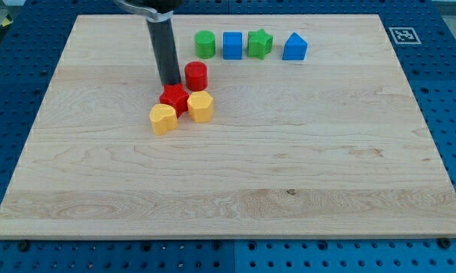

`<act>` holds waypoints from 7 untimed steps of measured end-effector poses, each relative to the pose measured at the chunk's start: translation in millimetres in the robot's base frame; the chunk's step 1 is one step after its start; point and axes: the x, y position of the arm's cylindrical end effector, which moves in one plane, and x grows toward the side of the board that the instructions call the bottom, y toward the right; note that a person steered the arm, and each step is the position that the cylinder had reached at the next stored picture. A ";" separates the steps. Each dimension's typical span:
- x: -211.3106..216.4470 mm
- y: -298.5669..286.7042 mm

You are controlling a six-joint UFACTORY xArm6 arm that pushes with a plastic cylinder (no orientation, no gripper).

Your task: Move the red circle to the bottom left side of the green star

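The red circle (196,76) stands on the wooden board left of centre near the view's top. The green star (260,43) is up and to the right of it, in a row near the board's top edge. My tip (170,83) rests on the board just left of the red circle, close to or touching its left side. A red star (174,98) lies just below my tip.
The top row holds a green circle (205,44), a blue square (232,45), the green star and a blue triangle. Two yellow blocks (163,119) (201,107) flank the red star. The board's top edge (228,15) is near the row.
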 end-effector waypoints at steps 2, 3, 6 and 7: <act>-0.1 50.5; -0.1 63.5; -0.2 80.6; -0.2 82.1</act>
